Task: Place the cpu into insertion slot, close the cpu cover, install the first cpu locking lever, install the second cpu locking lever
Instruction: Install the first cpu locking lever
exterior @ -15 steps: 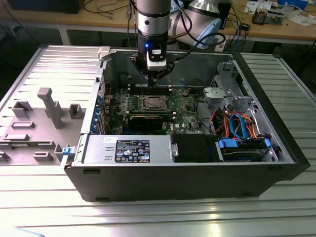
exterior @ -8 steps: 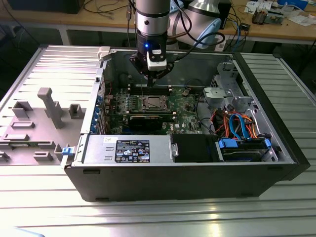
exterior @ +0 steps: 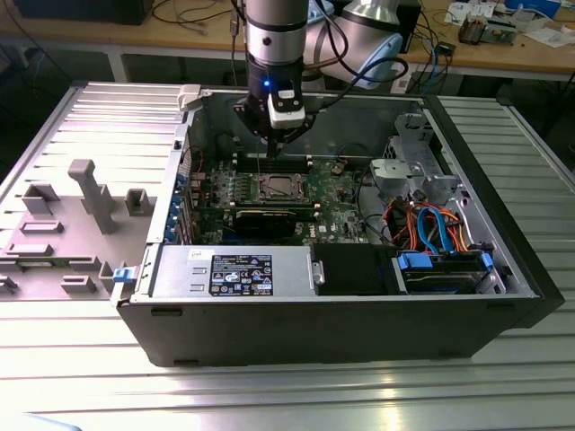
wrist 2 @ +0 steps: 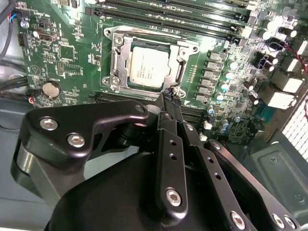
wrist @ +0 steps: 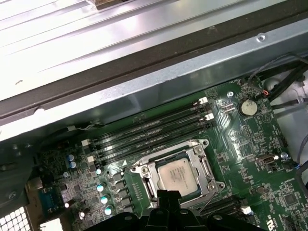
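The cpu (wrist 2: 148, 67) lies flat in the insertion slot (wrist 2: 179, 72) on the green motherboard (wrist 2: 72, 53), its silver top facing up. The cpu cover (wrist 2: 122, 53) lies down around it as a metal frame. In the first wrist view the cpu (wrist: 177, 174) sits inside the same frame (wrist: 144, 173). My gripper (wrist 2: 166, 98) hangs just off the socket's edge, fingers pressed together with nothing between them; its black tip (wrist: 168, 195) is above the socket rim. From outside, the gripper (exterior: 269, 144) stands over the cpu (exterior: 274, 187) in the open computer case (exterior: 296, 332).
Long black memory slots (wrist: 149, 132) run beside the socket toward the case wall (wrist: 159, 77). A black expansion card (exterior: 265, 220) and a grey power supply box (exterior: 234, 269) lie nearer the case front. Drive cage and coloured cables (exterior: 431, 224) fill the exterior view's right.
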Controlling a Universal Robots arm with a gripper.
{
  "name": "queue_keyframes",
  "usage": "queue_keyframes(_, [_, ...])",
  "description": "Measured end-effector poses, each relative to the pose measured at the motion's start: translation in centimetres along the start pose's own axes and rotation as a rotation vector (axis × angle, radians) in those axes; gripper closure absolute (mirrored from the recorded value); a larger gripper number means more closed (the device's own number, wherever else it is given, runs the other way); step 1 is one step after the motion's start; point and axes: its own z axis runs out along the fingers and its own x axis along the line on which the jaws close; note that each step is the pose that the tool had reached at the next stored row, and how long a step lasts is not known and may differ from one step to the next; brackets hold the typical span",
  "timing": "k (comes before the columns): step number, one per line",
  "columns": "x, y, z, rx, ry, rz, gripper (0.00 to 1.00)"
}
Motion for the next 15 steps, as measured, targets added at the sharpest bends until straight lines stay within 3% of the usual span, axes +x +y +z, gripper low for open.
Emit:
queue_keyframes(7, [0.48,-0.23,-0.01,-0.0003,0.0012,-0.028,0.89])
queue_keyframes(15, [0.48,-0.23,-0.02,-0.0003,0.0013,-0.028,0.89])
